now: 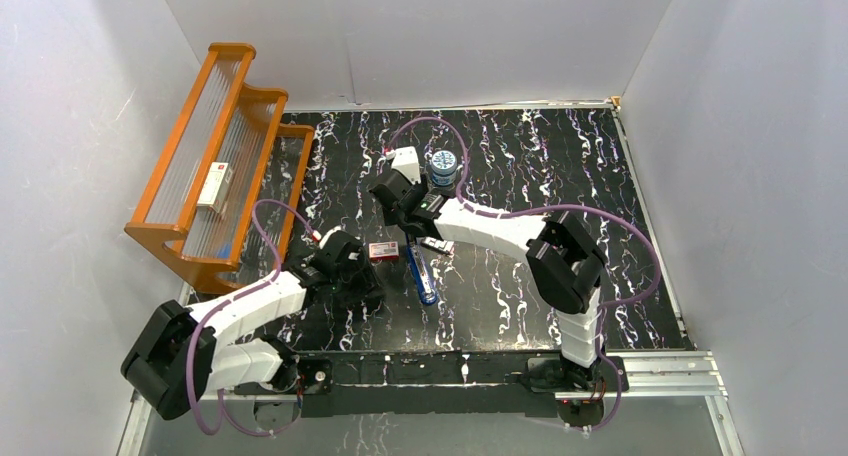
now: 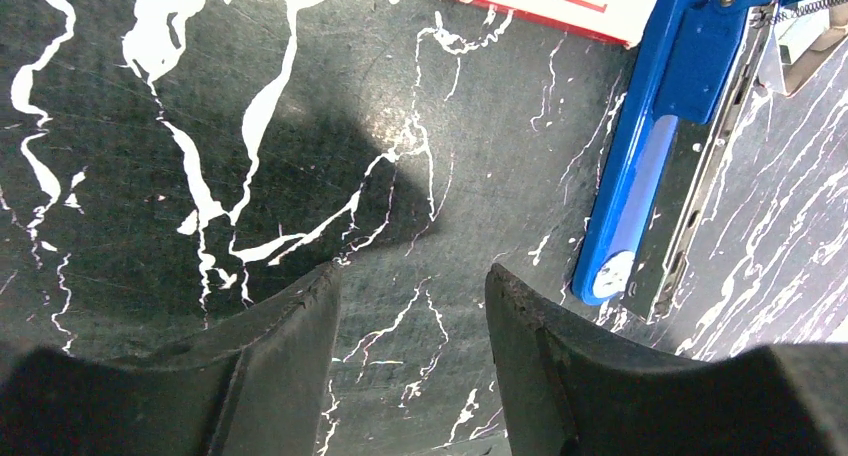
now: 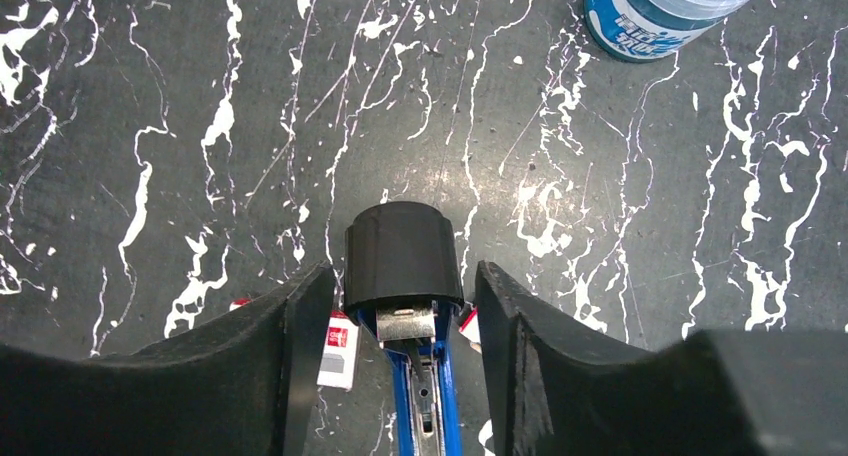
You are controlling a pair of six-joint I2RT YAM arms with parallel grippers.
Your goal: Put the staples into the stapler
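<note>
The blue stapler (image 1: 421,271) lies on the black marbled table, hinged open. Its black top end (image 3: 403,256) is raised above the blue body and metal rail (image 3: 425,396). My right gripper (image 3: 400,281) is open and straddles that black end, with a thin gap on each side; in the top view the gripper (image 1: 408,228) sits over the stapler's far end. The red-and-white staples box (image 1: 383,251) lies just left of the stapler, and shows in the right wrist view (image 3: 340,351) and the left wrist view (image 2: 560,1). My left gripper (image 2: 412,286) is open and empty, low over bare table, with the stapler (image 2: 640,166) to its right.
An orange rack (image 1: 215,166) stands at the back left, with a longer white box (image 1: 214,186) on it. A blue-labelled jar (image 1: 443,166) stands behind the right gripper and shows in the right wrist view (image 3: 660,11). White walls enclose the table.
</note>
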